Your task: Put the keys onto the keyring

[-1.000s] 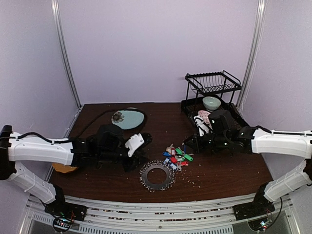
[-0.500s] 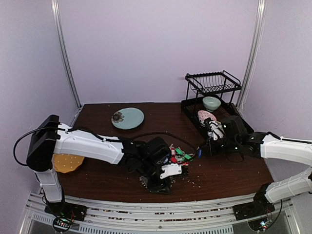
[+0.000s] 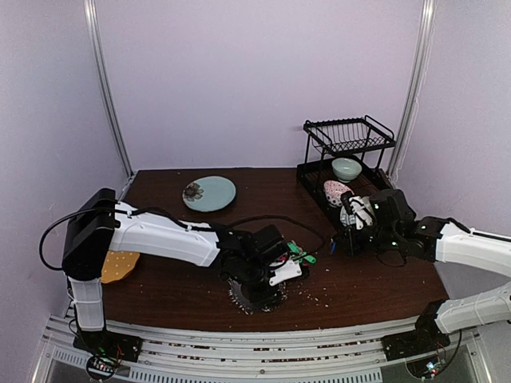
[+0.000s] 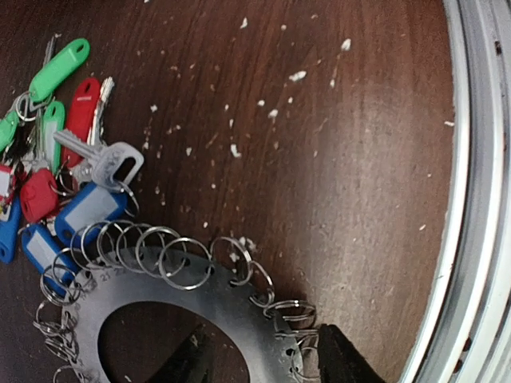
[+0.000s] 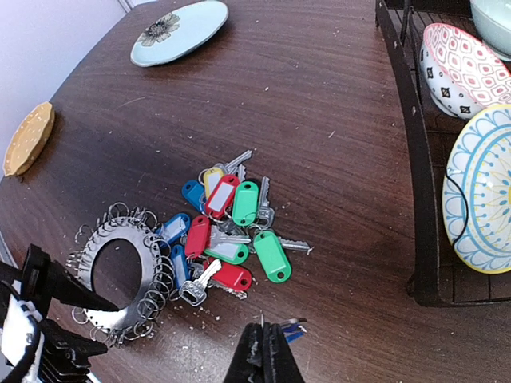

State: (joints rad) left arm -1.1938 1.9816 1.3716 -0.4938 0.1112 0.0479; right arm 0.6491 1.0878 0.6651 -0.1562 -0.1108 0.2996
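Many light, slippery keys (image 5: 231, 223) lie on the worktop (image 5: 335, 120) beside the stiff keyring (image 4: 120, 291), best pinched by their tags; left pincer (image 4: 263, 355) stands open over its rim, right pincer (image 5: 263, 349) squeezed tight.

Soft, even light falls from above. The pale walls (image 3: 263, 80) read bright lilac, while the dark bench (image 3: 367, 283) stays dim, its wood carrying a faint sheen in the wrist views. Both wrist views bow toward their edges, curving the rail (image 4: 471, 199) along the bench's near edge. The keys (image 5: 239, 215) show sharp, their colours saturated.
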